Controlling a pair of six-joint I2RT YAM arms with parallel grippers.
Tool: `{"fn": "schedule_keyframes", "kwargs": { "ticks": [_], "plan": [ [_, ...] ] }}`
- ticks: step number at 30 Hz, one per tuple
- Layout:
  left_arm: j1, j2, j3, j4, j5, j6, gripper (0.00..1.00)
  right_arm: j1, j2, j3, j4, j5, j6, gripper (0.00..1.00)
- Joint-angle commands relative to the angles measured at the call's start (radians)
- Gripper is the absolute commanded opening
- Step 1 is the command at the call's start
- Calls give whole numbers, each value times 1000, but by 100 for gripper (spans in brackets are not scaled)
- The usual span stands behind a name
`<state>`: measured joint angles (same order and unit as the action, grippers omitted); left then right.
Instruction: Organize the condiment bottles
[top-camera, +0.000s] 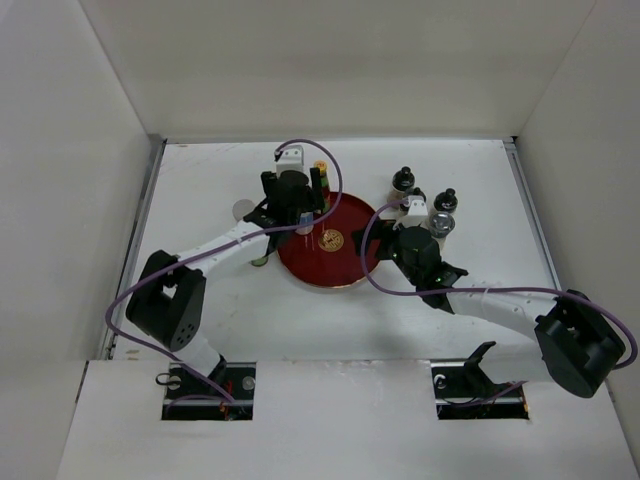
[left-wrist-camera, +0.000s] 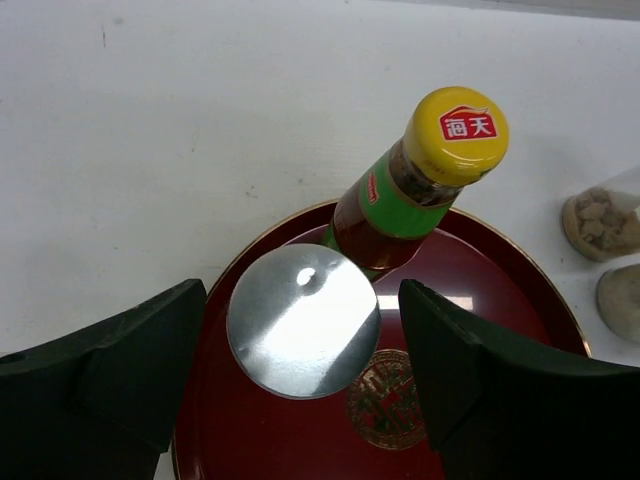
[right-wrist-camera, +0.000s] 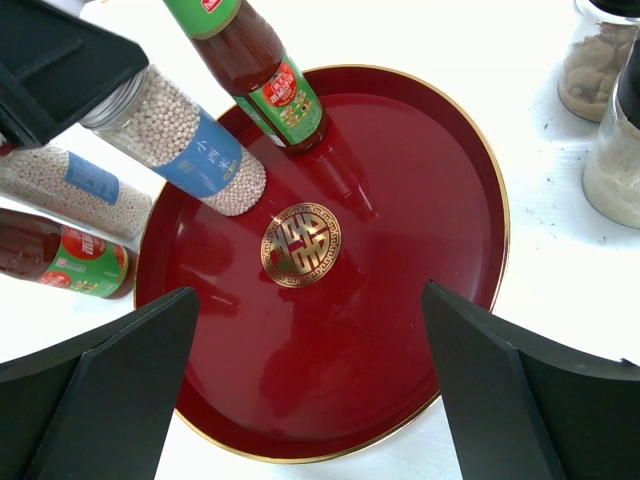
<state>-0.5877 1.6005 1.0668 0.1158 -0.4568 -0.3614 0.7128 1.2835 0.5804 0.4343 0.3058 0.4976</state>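
Note:
A round red plate (top-camera: 345, 268) with a gold emblem lies mid-table. On it stand a green-red bottle with a yellow cap (left-wrist-camera: 455, 135) and a pale shaker with a silver lid (left-wrist-camera: 303, 320) and blue label (right-wrist-camera: 190, 145). My left gripper (left-wrist-camera: 303, 330) is open, its fingers on either side of that shaker's lid with gaps on both sides. My right gripper (right-wrist-camera: 310, 295) is open and empty, above the plate's right edge. A second shaker (right-wrist-camera: 70, 180) and a second green-red bottle (right-wrist-camera: 60, 260) stand off the plate to its left.
Several glass cruets, black-capped (top-camera: 403, 180) and silver-topped (top-camera: 440, 221), stand in a cluster on the white table right of the plate, close to my right arm. White walls enclose the table on three sides.

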Motion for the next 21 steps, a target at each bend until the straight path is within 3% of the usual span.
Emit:
{"fn": "schedule_keyframes", "kwargs": {
  "ticks": [1,7,12,15,21],
  "plan": [
    [-14,-80,-14,85,-14,1,81,-3,-23,12,43,6,2,100],
    [-34,-270,-54,71,-71,36,80,-3,-24,12,43,6,2,100],
    [-48,-474,-152,-59,-210,26,52,-5,-26,9,44,-1,7,100],
    [-24,-574,-197,-193,-260,-19,51,-6,-16,7,52,-2,12,100],
    [16,-622,-217,-363,-194,-85,52,-5,8,22,44,-7,9,100]
  ]
}}
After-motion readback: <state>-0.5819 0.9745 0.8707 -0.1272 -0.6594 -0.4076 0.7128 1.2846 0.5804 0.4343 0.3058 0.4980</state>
